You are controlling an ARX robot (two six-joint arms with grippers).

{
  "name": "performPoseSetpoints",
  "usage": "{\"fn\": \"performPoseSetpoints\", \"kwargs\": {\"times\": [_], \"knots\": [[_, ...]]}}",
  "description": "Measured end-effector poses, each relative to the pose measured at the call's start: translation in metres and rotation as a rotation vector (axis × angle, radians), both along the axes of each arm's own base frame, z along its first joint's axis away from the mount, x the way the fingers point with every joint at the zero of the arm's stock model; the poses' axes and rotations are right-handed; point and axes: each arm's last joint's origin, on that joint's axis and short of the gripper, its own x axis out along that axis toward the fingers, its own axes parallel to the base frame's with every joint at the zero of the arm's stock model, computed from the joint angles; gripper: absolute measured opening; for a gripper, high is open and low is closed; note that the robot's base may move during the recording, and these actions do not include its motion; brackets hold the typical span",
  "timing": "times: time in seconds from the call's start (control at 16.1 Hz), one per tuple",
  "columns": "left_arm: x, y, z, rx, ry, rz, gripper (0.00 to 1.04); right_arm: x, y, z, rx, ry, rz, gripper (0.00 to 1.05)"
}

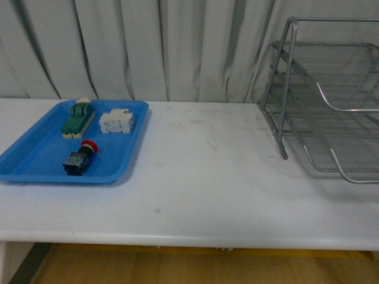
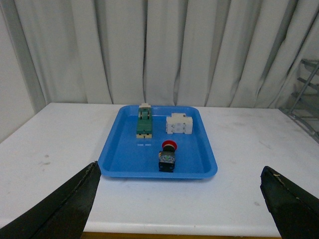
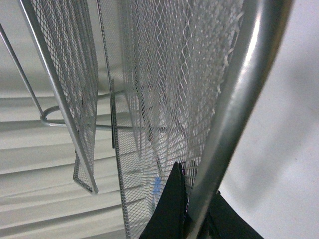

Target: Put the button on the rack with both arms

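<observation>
The button (image 1: 80, 158), with a red cap and a black and blue body, lies on its side in the blue tray (image 1: 35, 165) at the left of the table. It also shows in the left wrist view (image 2: 167, 156). The silver wire-mesh rack (image 1: 331, 100) stands at the right of the table. My left gripper (image 2: 179, 199) is open and empty, well short of the tray, near the table's front edge. My right gripper (image 3: 192, 209) is shut on a tube of the rack's frame (image 3: 234, 99). Neither arm shows in the front view.
A green switch block (image 1: 78, 118) and a white boxy component (image 1: 116, 122) lie in the same tray (image 2: 124, 167), behind the button. A grey curtain (image 1: 148, 47) hangs behind the white table (image 1: 207, 177).
</observation>
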Motion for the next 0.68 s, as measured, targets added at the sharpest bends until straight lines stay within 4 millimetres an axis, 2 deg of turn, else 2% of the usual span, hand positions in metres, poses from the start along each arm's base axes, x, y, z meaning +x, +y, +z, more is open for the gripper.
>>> {"fn": "performPoseSetpoints", "kwargs": {"times": [0.12,0.31,0.44,0.68], "knots": [[0.000,0.000,0.000,0.000,0.000,0.000,0.98,-0.021,-0.003,-0.001,0.010,0.024,0.014,0.03],[0.000,0.000,0.000,0.000,0.000,0.000,0.98,-0.035,-0.005,-0.001,0.018,0.036,0.019,0.05],[0.000,0.000,0.000,0.000,0.000,0.000,0.98,-0.042,-0.005,-0.003,-0.011,0.051,0.023,0.31],[0.000,0.000,0.000,0.000,0.000,0.000,0.98,-0.048,-0.006,0.000,0.004,0.065,0.010,0.64]]}}
